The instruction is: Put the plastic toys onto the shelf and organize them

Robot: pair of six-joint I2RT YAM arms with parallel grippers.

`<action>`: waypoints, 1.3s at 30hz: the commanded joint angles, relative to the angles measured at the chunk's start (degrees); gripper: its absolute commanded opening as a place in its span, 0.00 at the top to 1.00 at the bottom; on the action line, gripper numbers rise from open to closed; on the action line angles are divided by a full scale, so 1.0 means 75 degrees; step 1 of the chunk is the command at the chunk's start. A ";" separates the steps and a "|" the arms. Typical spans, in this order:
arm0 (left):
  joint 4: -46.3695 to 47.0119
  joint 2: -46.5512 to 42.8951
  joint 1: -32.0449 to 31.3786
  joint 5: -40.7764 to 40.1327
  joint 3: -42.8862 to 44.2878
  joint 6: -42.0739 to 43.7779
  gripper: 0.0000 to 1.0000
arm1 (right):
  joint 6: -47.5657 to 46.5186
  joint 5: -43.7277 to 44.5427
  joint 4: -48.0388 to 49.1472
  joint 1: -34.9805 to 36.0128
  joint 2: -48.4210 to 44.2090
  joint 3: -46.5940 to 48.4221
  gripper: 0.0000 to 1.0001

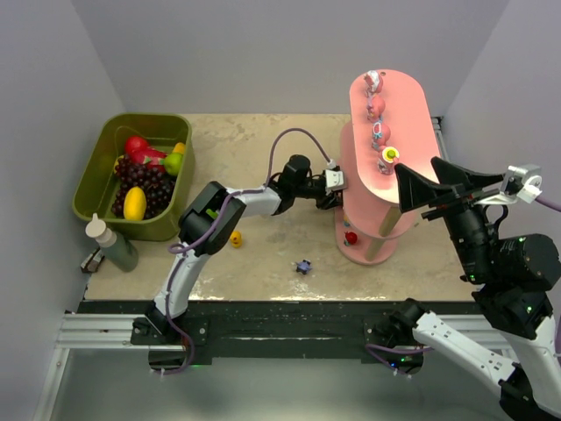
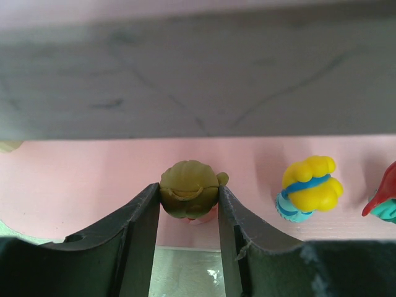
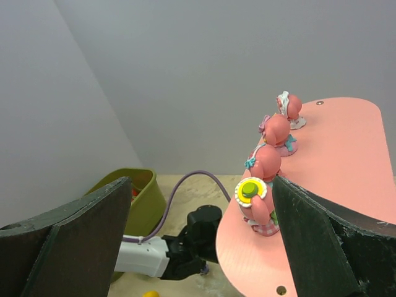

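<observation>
Against the pink shelf [image 2: 93,185], only the left wrist shows left fingers [image 2: 139,247] clamping an olive-headed toy [image 2: 189,197]; right fingers [image 3: 80,247] gape.

A row of toys [image 1: 376,107] stands on top of the shelf [image 1: 417,123].

toys and holders, counted

one shelf [image 1: 412,123], upper right: four pink toys [image 3: 270,162] on top, three toys [image 2: 309,185] lower. two loose at lower centre: one yellow toy [image 1: 235,238], one blue toy [image 1: 303,267]. one bin [image 1: 90,186], one bottle [image 1: 112,246], left.
</observation>
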 commanded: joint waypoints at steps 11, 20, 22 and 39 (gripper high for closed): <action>-0.0193 0.0054 -0.0063 0.0020 0.0385 0.0380 0.41 | -0.0031 0.0169 0.0322 -0.0002 0.0027 0.0161 0.02; 0.0171 -0.0204 -0.0063 -0.0214 0.0245 0.0216 0.29 | -0.0030 0.0169 0.0252 -0.0002 0.0050 0.0173 0.02; 0.0218 -0.0274 -0.0063 -0.0390 0.0081 0.0251 0.26 | -0.0019 0.0158 0.0241 -0.0002 0.0015 0.0173 0.02; 0.0627 -0.1363 0.0194 -0.1280 -0.1229 0.0193 0.21 | 0.0133 0.0122 -0.0286 -0.0002 0.0132 0.0489 0.02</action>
